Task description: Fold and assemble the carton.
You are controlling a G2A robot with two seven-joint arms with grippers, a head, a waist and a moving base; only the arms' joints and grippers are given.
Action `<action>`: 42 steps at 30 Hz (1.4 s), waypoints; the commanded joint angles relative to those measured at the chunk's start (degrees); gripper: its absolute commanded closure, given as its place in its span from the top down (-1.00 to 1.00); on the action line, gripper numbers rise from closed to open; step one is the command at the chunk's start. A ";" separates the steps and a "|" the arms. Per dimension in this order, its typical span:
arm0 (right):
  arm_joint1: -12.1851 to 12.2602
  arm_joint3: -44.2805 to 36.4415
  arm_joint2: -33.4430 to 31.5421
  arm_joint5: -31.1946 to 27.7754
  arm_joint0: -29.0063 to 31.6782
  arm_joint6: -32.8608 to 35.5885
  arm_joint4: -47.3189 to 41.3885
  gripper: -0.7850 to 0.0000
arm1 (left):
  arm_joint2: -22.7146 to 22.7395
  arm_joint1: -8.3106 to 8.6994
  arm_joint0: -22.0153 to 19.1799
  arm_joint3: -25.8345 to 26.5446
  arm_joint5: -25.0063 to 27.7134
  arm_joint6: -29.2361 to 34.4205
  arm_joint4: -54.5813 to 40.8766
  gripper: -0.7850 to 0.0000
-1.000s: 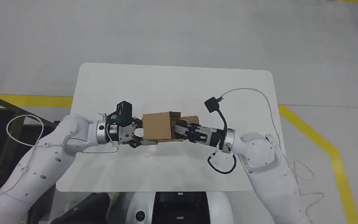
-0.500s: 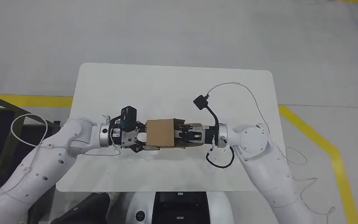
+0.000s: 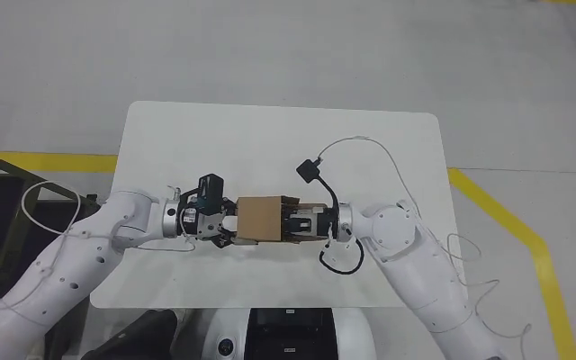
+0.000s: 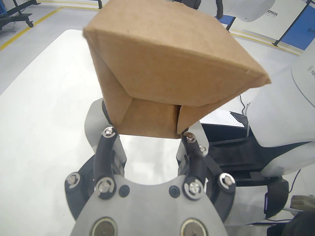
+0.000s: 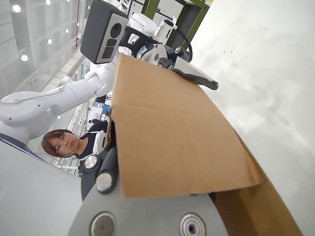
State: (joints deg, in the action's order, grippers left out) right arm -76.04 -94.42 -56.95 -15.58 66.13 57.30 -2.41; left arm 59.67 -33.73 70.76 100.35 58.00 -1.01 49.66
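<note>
The left tool [image 4: 149,135], spread wide, clasps the carton [image 4: 167,57].

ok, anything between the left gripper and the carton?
Nothing visible. The left gripper is at the carton, with its fingers against either side of the folded end. The right gripper meets the opposite end, and bare table lies below.

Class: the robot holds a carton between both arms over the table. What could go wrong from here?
The brown cardboard carton hangs over the white table, the left arm's jaws clasping only its end: it may slip or twist. Its end flaps show a gap and could spring open.
</note>
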 commanded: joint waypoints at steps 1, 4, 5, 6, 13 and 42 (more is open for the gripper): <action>-0.02 0.50 0.47 -0.22 -0.11 -0.39 -0.21 -1.00 | -0.33 0.07 -0.19 -0.09 0.00 -0.03 0.02 -0.31; -0.07 1.41 1.24 -0.63 -0.28 -1.07 -0.57 -1.00 | -0.75 0.18 -0.52 -0.12 0.00 -0.06 -0.01 -0.31; -0.08 1.73 1.45 -0.77 -0.36 -1.25 -0.70 -1.00 | -0.86 0.21 -0.64 -0.05 0.00 -0.07 0.08 -0.31; -0.09 2.02 1.63 -0.97 -0.46 -1.43 -0.88 -1.00 | -0.98 0.24 -0.73 -0.06 0.00 -0.14 0.10 -0.31; -0.17 4.17 2.51 -3.04 -0.69 -2.06 -4.27 -1.00 | -1.48 0.50 -1.14 0.11 0.00 -0.59 -0.16 1.00; 0.03 7.63 3.06 -15.89 -0.09 1.69 -21.07 -1.00 | 2.79 4.53 0.76 -3.08 0.00 -8.51 -15.66 1.00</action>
State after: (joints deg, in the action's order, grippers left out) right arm -76.04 -86.53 -53.94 -31.31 65.94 58.82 -23.34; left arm 62.42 -29.25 71.52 97.29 58.00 -9.58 34.12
